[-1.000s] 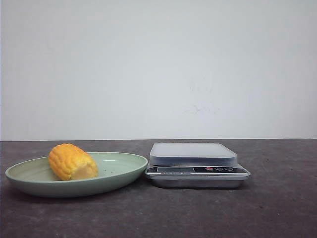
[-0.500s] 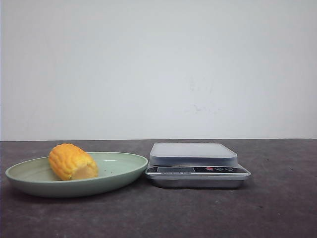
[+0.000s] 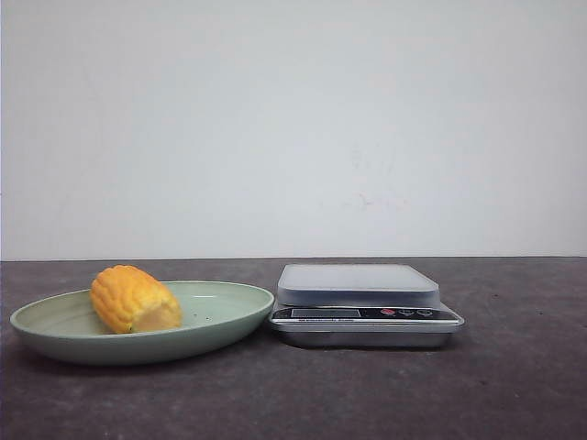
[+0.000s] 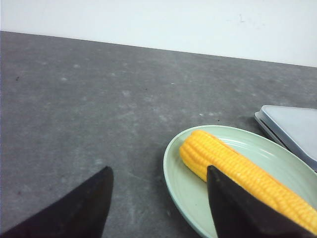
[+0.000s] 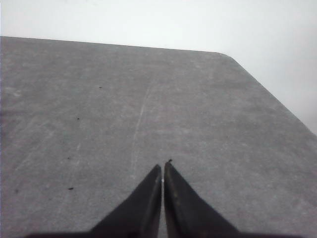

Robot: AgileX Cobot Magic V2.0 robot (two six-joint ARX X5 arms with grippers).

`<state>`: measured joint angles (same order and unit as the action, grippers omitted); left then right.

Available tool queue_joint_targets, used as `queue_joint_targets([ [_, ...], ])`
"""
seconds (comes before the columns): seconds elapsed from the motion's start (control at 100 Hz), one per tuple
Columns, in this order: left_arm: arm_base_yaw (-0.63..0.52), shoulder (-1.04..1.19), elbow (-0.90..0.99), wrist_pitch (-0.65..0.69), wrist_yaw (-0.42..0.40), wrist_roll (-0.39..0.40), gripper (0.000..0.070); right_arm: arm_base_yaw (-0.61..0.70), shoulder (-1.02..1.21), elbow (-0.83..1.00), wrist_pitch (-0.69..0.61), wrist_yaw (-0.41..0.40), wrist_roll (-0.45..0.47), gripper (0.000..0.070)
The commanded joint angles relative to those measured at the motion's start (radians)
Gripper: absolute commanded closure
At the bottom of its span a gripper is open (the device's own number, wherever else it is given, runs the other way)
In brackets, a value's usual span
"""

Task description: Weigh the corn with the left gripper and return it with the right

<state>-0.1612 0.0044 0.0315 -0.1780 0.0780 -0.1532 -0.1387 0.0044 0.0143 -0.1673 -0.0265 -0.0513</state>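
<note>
The corn (image 3: 134, 299) is a short yellow-orange cob lying on the left part of the green plate (image 3: 220, 325), its paler cut end facing the front right. In the left wrist view the corn (image 4: 233, 166) lies on the plate (image 4: 173, 181), and my left gripper (image 4: 158, 171) is open and empty, one finger over the bare table and the other in front of the cob. The kitchen scale (image 3: 364, 304) stands right of the plate with nothing on its platform; its corner shows in the left wrist view (image 4: 292, 129). My right gripper (image 5: 162, 167) is shut and empty over bare table. Neither gripper shows in the front view.
The dark grey table (image 3: 514, 394) runs to a white wall behind. In the right wrist view the table's rounded far corner (image 5: 225, 55) and its edge lie ahead of the shut fingers.
</note>
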Motion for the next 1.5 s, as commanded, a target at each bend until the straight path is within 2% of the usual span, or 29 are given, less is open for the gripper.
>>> queue_joint_targets([
  [0.0,-0.003,-0.001,-0.018,-0.006,-0.003,-0.006,0.0352,-0.004,-0.001,-0.001,0.019,-0.003,0.016,0.0697],
  [0.13,-0.003,-0.001,-0.018,-0.006,-0.029,0.011,0.0352,-0.004,-0.001,-0.001,0.079,-0.003,0.071,0.0697],
  [0.33,-0.003,-0.001,-0.016,-0.010,-0.025,-0.082,0.0352,-0.003,-0.001,-0.001,0.206,-0.003,0.112,0.0697],
  [0.42,-0.003,-0.001,-0.014,-0.009,-0.026,-0.096,0.0352,-0.003,-0.001,0.000,0.264,-0.029,0.198,0.0697],
  [0.53,-0.003,-0.001,0.004,-0.009,-0.024,-0.154,0.0359,-0.003,-0.001,0.000,0.290,-0.037,0.322,0.0697],
  [0.56,-0.003,-0.001,0.014,-0.009,-0.024,-0.175,0.0387,-0.003,-0.001,0.000,0.291,-0.039,0.361,0.0697],
  [0.58,-0.003,-0.001,0.021,-0.010,-0.024,-0.188,0.0430,-0.003,-0.001,0.000,0.291,-0.046,0.385,0.0697],
  [0.66,-0.003,-0.001,0.058,-0.009,-0.017,-0.210,0.0700,-0.003,-0.001,0.002,0.294,-0.086,0.472,0.0696],
  [0.77,-0.003,-0.001,0.115,-0.010,-0.013,-0.208,0.0689,-0.003,-0.001,0.029,0.293,-0.208,0.523,0.0697],
  [0.9,-0.003,0.011,0.219,-0.061,0.021,-0.208,0.0688,-0.001,0.000,0.130,0.231,-0.340,0.524,0.0697],
  [1.05,-0.003,0.106,0.405,-0.211,0.025,-0.206,0.0688,0.000,0.050,0.334,0.033,-0.359,0.492,0.0697],
  [1.14,-0.003,0.216,0.539,-0.314,0.047,-0.192,0.0688,0.005,0.125,0.461,-0.047,-0.411,0.439,0.0697],
  [1.24,-0.003,0.351,0.694,-0.410,0.100,-0.141,0.0688,0.012,0.221,0.610,-0.160,-0.474,0.378,0.0697],
  [1.37,-0.003,0.510,0.874,-0.468,0.158,-0.097,0.0688,0.013,0.326,0.781,-0.294,-0.489,0.309,0.0697],
  [1.49,-0.003,0.605,0.975,-0.469,0.167,-0.099,0.0655,0.018,0.360,0.853,-0.303,-0.489,0.297,0.0697],
])
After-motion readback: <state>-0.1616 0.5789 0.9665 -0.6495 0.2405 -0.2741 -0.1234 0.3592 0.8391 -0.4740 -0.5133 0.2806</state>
